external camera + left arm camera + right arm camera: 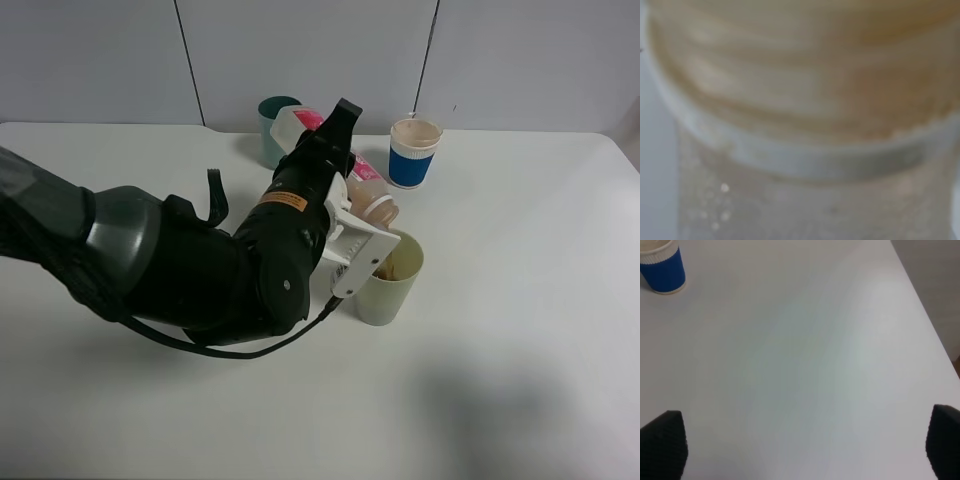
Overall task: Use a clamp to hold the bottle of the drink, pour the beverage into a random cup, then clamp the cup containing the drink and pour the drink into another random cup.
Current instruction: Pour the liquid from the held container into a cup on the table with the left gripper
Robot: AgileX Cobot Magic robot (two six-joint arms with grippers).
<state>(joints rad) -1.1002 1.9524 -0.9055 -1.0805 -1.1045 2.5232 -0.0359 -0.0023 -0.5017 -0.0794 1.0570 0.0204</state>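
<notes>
The drink bottle (364,180), clear with a pink label and beige drink, is tilted mouth-down over the pale green cup (392,288). My left gripper (352,215) is shut on the bottle; its white wrist bracket is near the cup's rim. Some brown drink shows inside the cup. The left wrist view is filled by a blurred close-up of the bottle (800,75). A blue and white cup (413,153) stands behind to the right and also shows in the right wrist view (661,267). My right gripper (800,450) is open and empty above bare table.
A teal cup (272,125) stands at the back, partly hidden behind the bottle and the left arm. The left arm's dark bulk (200,260) covers the table's left middle. The white table (520,330) ends at a wall behind.
</notes>
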